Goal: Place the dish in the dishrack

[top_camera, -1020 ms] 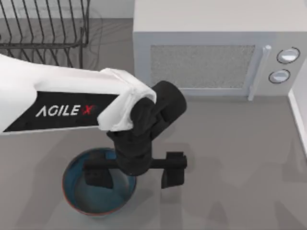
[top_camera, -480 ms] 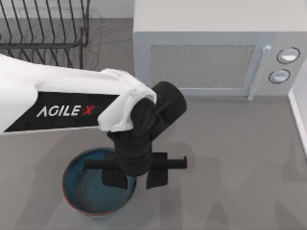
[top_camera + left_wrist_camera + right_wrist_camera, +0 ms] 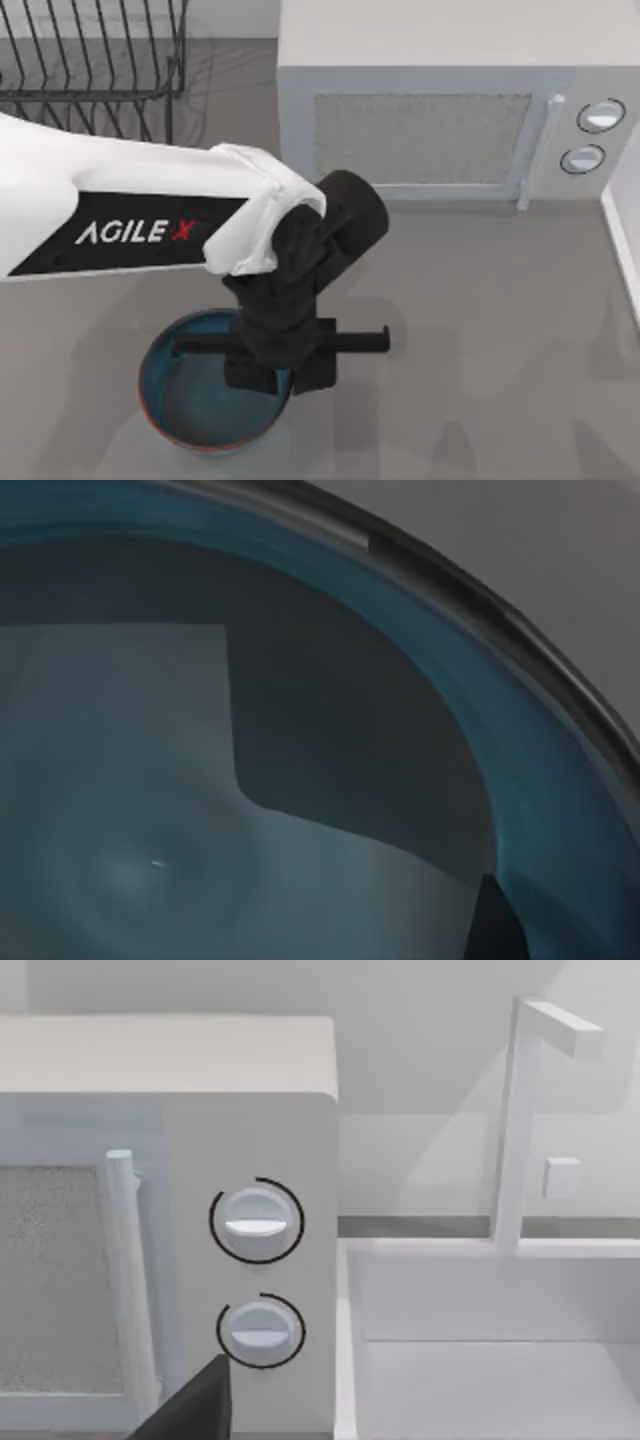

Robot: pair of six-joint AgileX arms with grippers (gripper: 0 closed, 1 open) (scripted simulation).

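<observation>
Left gripper is being held low over the dish, at its right rim, with the two dark fingers drawn close together across that rim (one pad inside the bowl, the other outside it, so the rim appears to be pinched between them). The dish is sitting on the grey table near the front edge, left of centre, its reddish-orange rim being shown along the lower arc. In the left wrist view the blue inner wall of the dish is being seen from very close, with its dull grey bottom below and a dark shadow lying across it. The white left arm is being stretched in from the left side, above the dish. The dishrack is standing at the back left corner, well apart from the dish. The microwave is standing just right of it along the back, door shut, two knobs being shown in the right wrist view. A white sink is set just beside the microwave.
</observation>
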